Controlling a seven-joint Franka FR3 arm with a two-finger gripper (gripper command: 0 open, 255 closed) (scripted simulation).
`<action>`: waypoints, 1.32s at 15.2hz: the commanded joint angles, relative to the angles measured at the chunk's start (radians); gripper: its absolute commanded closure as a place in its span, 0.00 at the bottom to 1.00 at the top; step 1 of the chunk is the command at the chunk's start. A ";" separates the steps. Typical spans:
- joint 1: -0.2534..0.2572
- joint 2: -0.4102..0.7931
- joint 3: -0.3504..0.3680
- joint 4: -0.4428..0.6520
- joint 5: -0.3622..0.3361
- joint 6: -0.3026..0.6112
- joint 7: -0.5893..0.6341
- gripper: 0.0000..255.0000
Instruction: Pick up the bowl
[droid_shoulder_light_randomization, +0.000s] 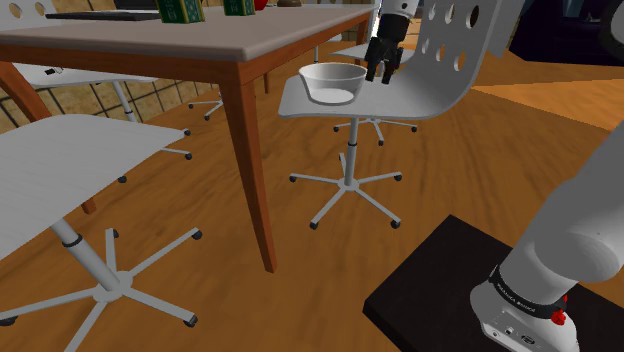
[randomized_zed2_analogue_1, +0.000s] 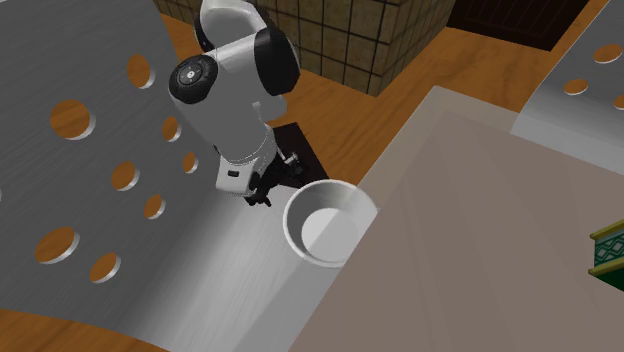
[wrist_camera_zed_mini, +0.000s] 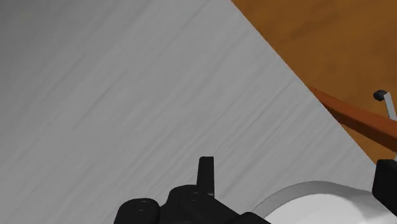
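A white bowl (droid_shoulder_light_randomization: 333, 83) stands upright on the grey seat of a swivel chair (droid_shoulder_light_randomization: 410, 100), close to the table's edge. My black gripper (droid_shoulder_light_randomization: 383, 70) hangs just above the seat, between the bowl and the perforated chair back, on the shoulder view's right of the bowl. Its fingers stand apart and hold nothing. From the second exterior view the bowl (randomized_zed2_analogue_1: 325, 222) sits right of the gripper (randomized_zed2_analogue_1: 262, 190), to the lower right of the white wrist. In the wrist view the gripper (wrist_camera_zed_mini: 294, 167) points down at the seat, with part of the bowl's rim (wrist_camera_zed_mini: 318, 194) between the fingers, untouched.
A table (droid_shoulder_light_randomization: 200, 40) with reddish wooden legs overhangs next to the chair, its leg (droid_shoulder_light_randomization: 250, 160) close by. The chair's perforated back (droid_shoulder_light_randomization: 470, 40) rises behind the gripper. Another grey chair (droid_shoulder_light_randomization: 70, 160) stands at the shoulder view's left. Green books (droid_shoulder_light_randomization: 180, 10) lie on the table.
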 joint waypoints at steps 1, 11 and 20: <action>-0.014 0.088 -0.021 0.125 0.049 -0.049 -0.030 0.00; -0.089 0.352 -0.042 0.465 0.201 -0.158 -0.080 0.00; -0.076 0.327 -0.041 0.380 0.190 -0.100 -0.096 1.00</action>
